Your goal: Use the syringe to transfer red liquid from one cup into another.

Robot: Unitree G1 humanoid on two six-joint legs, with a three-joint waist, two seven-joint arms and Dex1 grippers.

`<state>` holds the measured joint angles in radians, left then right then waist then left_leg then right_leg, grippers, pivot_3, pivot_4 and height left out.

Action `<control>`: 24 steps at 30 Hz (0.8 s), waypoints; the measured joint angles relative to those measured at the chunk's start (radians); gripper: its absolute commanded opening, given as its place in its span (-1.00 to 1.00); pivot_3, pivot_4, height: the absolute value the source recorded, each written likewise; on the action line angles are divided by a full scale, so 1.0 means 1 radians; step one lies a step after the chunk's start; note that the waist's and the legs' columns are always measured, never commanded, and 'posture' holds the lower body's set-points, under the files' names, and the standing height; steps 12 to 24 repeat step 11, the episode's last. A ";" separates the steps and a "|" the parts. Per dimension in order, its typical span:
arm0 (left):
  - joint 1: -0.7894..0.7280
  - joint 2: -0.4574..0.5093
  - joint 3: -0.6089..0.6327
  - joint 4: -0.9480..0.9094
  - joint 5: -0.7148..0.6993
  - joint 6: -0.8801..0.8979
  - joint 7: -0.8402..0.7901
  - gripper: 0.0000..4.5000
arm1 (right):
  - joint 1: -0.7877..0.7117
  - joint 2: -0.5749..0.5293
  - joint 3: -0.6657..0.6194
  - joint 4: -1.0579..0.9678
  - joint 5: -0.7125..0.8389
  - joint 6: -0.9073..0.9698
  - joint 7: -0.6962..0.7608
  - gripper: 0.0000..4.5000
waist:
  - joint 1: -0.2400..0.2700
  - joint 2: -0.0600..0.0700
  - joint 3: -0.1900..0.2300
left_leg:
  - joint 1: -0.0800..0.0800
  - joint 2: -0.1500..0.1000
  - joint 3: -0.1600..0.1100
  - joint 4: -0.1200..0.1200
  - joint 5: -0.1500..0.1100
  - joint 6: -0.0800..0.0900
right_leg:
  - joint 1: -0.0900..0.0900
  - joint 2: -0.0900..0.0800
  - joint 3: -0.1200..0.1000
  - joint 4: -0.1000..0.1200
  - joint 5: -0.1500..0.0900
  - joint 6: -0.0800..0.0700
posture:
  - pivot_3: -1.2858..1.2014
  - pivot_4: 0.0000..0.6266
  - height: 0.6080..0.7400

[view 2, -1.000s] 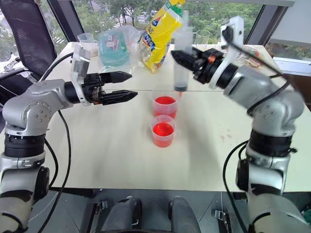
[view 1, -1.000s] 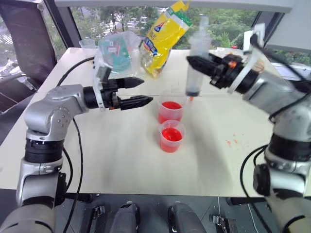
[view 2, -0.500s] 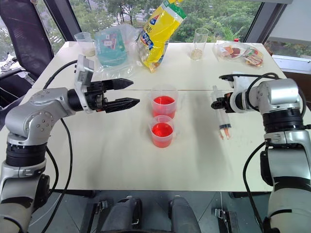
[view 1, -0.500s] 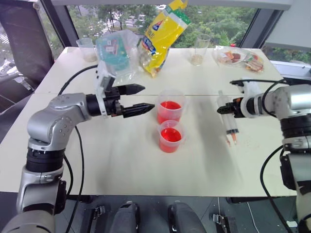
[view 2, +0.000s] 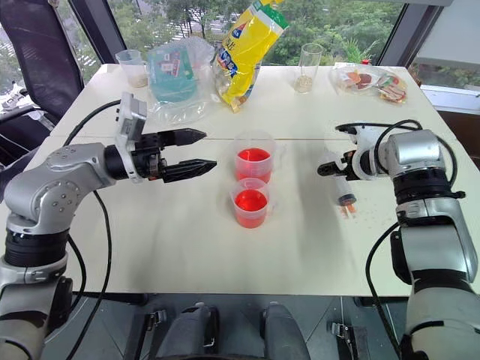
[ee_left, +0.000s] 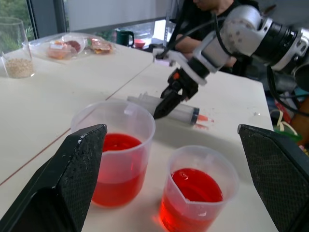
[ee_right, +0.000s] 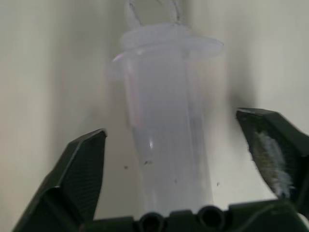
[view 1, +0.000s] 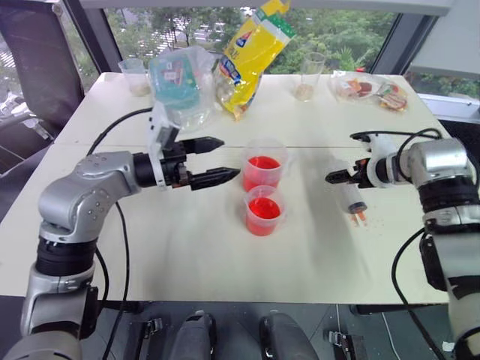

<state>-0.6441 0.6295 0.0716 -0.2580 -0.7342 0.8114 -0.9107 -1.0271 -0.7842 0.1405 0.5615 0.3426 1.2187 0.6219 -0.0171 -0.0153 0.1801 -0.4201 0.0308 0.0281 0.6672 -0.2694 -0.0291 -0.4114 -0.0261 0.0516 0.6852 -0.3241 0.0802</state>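
Observation:
Two clear cups of red liquid stand mid-table, the wider cup (view 1: 263, 165) behind the smaller cup (view 1: 263, 211). The syringe (view 1: 352, 198) lies flat on the table to their right, orange tip (view 1: 360, 215) toward the front edge. My right gripper (view 1: 335, 180) is open, its fingers straddling the barrel (ee_right: 164, 145) near the plunger end without touching it. My left gripper (view 1: 229, 157) hangs open and empty just left of the wider cup, pointing at it.
At the back of the table are a yellow bag (view 1: 253, 52), a plastic bag with a teal packet (view 1: 178, 81), two tumblers (view 1: 309, 75) (view 1: 136, 75) and wrapped snacks (view 1: 369, 88). A black chair (view 1: 37, 60) stands at the left. A person (ee_left: 212, 6) sits beyond the table.
My right gripper carried the syringe from upright above the wider cup down to the table on the right, then opened and let it go. The left gripper stayed put.

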 measured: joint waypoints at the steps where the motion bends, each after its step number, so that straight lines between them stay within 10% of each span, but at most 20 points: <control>1: 0.004 0.001 0.000 -0.001 -0.003 0.005 0.000 1.00 | 0.002 -0.019 -0.006 -0.043 0.007 0.001 0.020 0.98 | 0.000 0.000 0.000 | 0.000 0.000 0.000 0.000 0.000 0.000 | 0.000 0.000 0.000 0.000 0.000 0.000 | 0.03 -0.52 1.00; 11: 0.058 0.094 0.007 -0.033 -0.010 0.008 -0.014 1.00 | 0.336 -0.229 -0.265 -0.811 0.328 0.055 0.318 0.98 | 0.004 0.000 0.000 | 0.000 0.000 -0.002 0.001 0.000 0.000 | 0.002 0.000 -0.001 -0.001 0.000 0.000 | 0.03 -0.52 1.00; 24: 0.058 0.094 0.007 -0.033 -0.010 0.008 -0.014 1.00 | 0.336 -0.229 -0.265 -0.811 0.328 0.055 0.318 0.98 | 0.004 0.000 0.000 | 0.000 0.000 -0.002 0.001 0.000 0.000 | 0.002 0.000 -0.001 -0.001 0.000 0.000 | 0.03 -0.52 1.00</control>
